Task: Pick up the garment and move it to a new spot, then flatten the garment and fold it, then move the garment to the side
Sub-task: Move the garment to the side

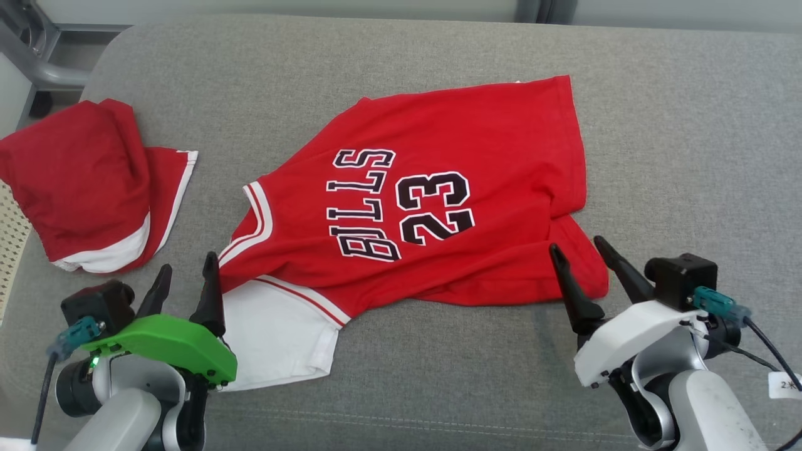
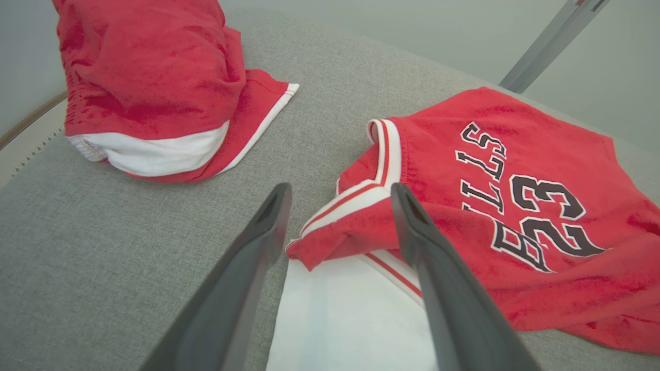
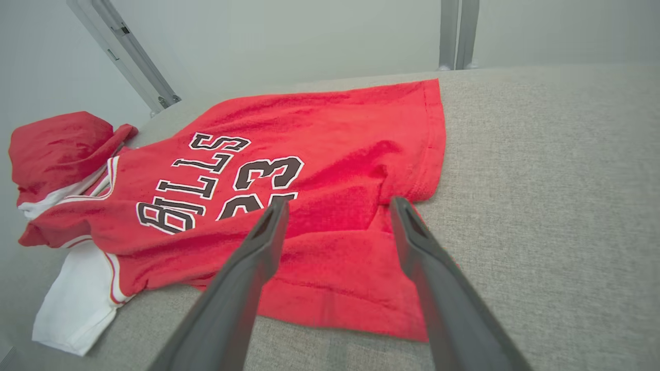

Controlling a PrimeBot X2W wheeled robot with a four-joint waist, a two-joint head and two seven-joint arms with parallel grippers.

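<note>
The garment [image 1: 438,188] is a red jersey with black "23" and lettering, lying rumpled on the grey cushion [image 1: 689,156]. Its white inner side [image 1: 276,332] shows at the near left corner. My left gripper [image 1: 188,263] stands open at that corner. In the left wrist view a folded red-and-white edge of the garment [image 2: 356,226] lies between and below the fingers of the left gripper [image 2: 340,190]. My right gripper [image 1: 575,244] is open over the garment's near right corner, and the right wrist view shows the right gripper [image 3: 340,202] over red cloth of the garment [image 3: 309,170].
A second red garment with white trim [image 1: 81,188] lies bunched at the cushion's left end, also seen as a red heap [image 2: 149,93] in the left wrist view. Bare grey cushion stretches to the right [image 3: 541,180] and along the front edge. Metal frame legs [image 1: 37,69] stand behind.
</note>
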